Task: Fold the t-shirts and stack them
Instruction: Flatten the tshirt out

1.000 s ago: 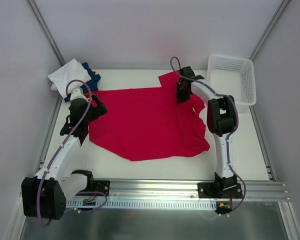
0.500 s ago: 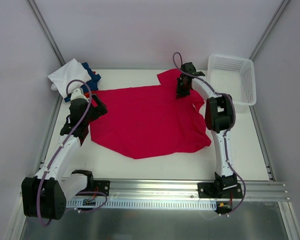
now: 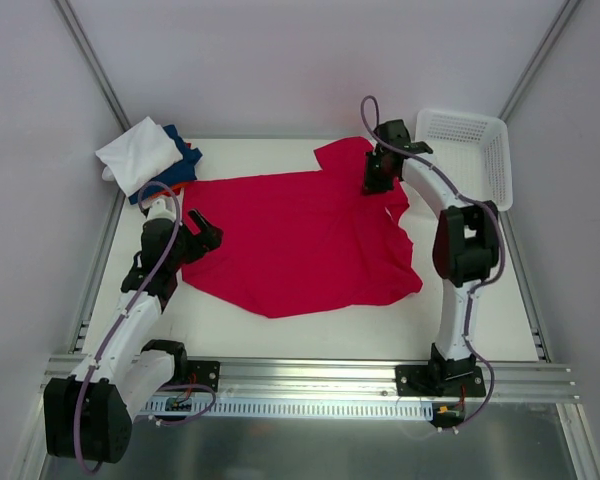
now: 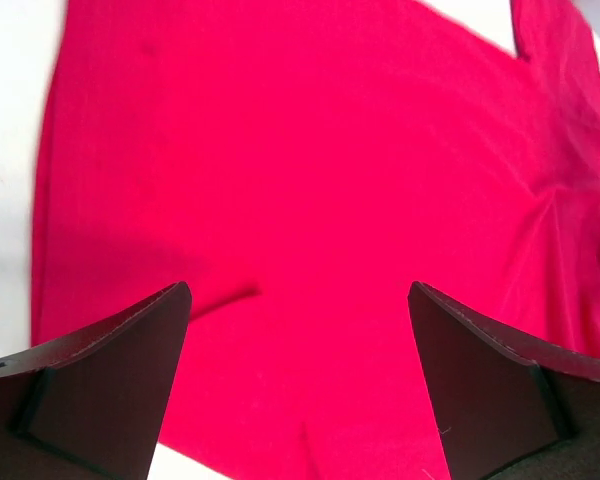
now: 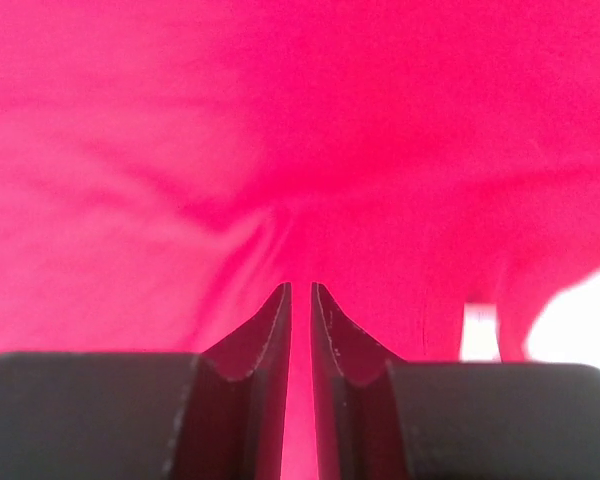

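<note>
A bright crimson-red t-shirt (image 3: 300, 240) lies spread over the middle of the table, its far sleeve pulled out toward the back. My right gripper (image 3: 372, 183) is raised above that sleeve, close to the collar. In the right wrist view its jaws (image 5: 300, 290) stand a narrow slit apart, and red cloth (image 5: 280, 120) shows through the slit. My left gripper (image 3: 205, 243) hovers over the shirt's left edge, open wide with only flat red cloth (image 4: 310, 150) under it (image 4: 300, 290). Folded white (image 3: 140, 150) and dark blue (image 3: 183, 160) t-shirts are piled at the back left.
A white plastic lattice basket (image 3: 500, 160) stands at the back right, just beside the right arm's forearm. Bare white tabletop (image 3: 310, 335) runs along the near edge in front of the shirt. Metal rails frame the table on both sides.
My right gripper has moved up, and its jaws have parted slightly. The left gripper has come nearer and a little right, over the shirt's left edge.
</note>
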You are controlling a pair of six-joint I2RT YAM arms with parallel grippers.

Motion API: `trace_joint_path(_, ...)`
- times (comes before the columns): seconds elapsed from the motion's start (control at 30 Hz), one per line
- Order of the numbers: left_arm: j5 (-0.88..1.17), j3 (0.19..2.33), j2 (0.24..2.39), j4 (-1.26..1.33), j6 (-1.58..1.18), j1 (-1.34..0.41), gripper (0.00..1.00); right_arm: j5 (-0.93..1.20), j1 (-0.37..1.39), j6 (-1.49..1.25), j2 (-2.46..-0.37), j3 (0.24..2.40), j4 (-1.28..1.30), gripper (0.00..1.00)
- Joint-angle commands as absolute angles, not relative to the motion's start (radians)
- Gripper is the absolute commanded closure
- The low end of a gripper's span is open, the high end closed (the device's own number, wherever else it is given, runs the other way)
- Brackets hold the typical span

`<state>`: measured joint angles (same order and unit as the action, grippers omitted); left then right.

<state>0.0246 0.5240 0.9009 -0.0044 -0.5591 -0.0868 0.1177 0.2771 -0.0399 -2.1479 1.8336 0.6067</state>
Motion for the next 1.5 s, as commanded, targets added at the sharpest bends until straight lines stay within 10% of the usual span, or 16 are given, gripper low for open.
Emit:
trace_joint_path(0.0,0.092,0.456,0.855,0.006,-0.62,-0.103,0.09,0.1,0.287,-0.026,-1.875,1.741,0.598,0.84)
trace_joint_path(0.67,0.037,0.302,0.883,0.123,-0.609,-0.235,0.23,0.057,0.321,-0.071,-1.235,1.16,0.571,0.82)
trace_joint_path(1.47,0.006,0.515,1.183,0.13,-0.54,-0.293,0.5,0.049,0.325,-0.068,-1.144,1.088,0.578,0.82)
